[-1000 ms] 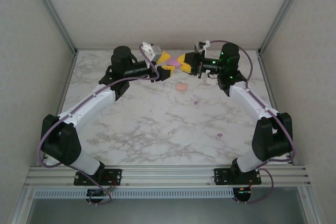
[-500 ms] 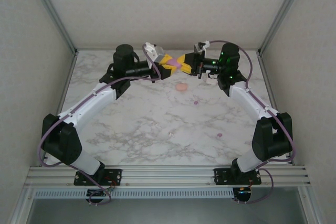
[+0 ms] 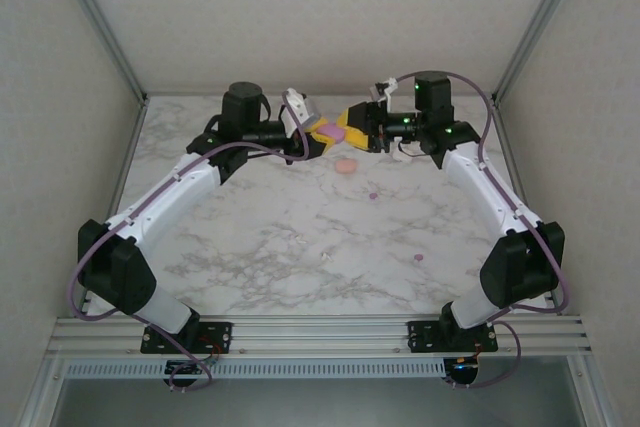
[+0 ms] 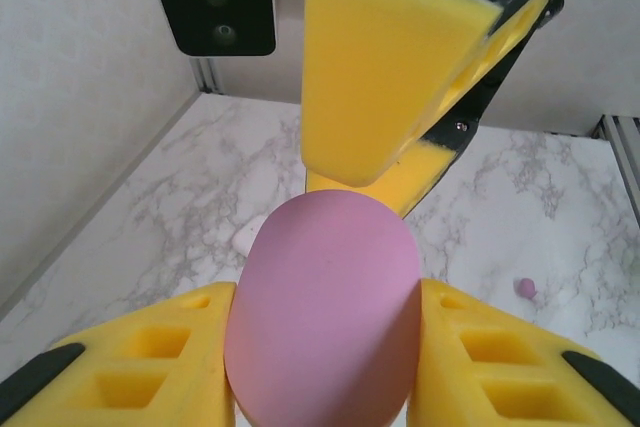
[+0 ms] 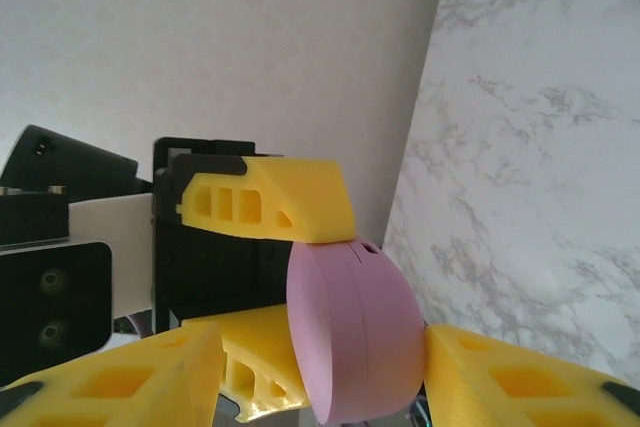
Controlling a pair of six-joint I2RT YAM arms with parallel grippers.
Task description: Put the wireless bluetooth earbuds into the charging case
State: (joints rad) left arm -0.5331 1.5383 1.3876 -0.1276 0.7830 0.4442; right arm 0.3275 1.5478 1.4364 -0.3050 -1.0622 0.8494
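Top external view showed both arms reaching to the far middle of the surface (image 3: pixel 300 237). There the left gripper (image 3: pixel 322 135) and the right gripper (image 3: pixel 355 119) were nose to nose above the marble, with the purple case (image 3: pixel 337 133) between them. Left wrist view settled the grip: the left fingers (image 4: pixel 480 357) were closed on the case, one pad against each side, its rounded end pointing toward the right gripper. Right wrist view showed the right fingers (image 5: pixel 500 387) standing apart around the same case with a gap on one side, so they bracketed it rather than clamped it. The seam ran unbroken round the case, so the lid looked shut.

Loose on the surface lay one purple bud (image 3: pixel 373 195), right of centre and on the near side of the grippers. A second purple bud (image 3: pixel 419 258) lay nearer again and further right. A peach-orange case (image 3: pixel 346 166) sat just to the near side of the grippers.

By my reading, the step in hand was settling the case in one gripper, with no bud yet inside. The next move called for the right fingers to close on the case and the left to let go. Then the lid needed opening while one gripper held firm, followed by a fine pinch on a tiny bud lying flat on the marble.
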